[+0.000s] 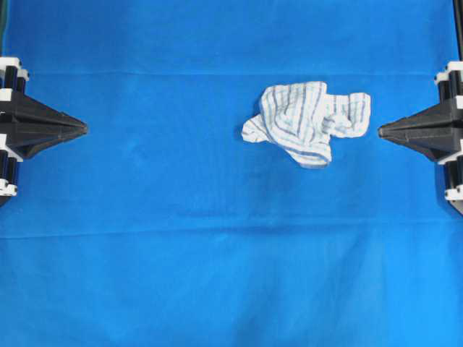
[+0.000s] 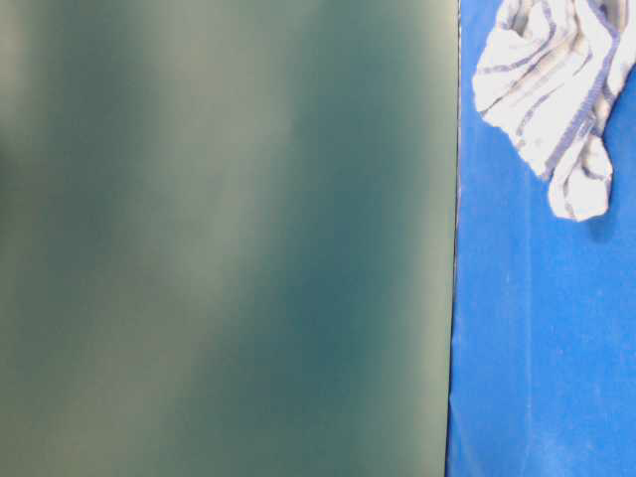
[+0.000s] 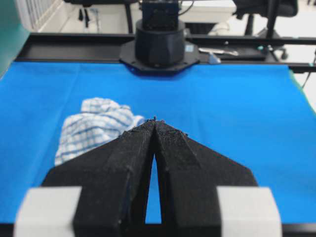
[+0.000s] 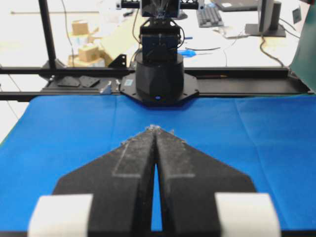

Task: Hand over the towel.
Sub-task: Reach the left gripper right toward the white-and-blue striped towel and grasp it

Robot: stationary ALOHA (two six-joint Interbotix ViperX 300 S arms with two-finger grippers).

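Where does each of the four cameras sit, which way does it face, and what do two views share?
Overhead: above, facing down; towel, left gripper, right gripper.
Table-level: low, beside a blurred green panel; no robot parts.
Left wrist: looks over shut fingers across the blue cloth to the opposite arm base.
Right wrist: the same, mirrored; towel partly visible behind the fingertips.
Shared: the towel appears in the overhead, table-level and both wrist views.
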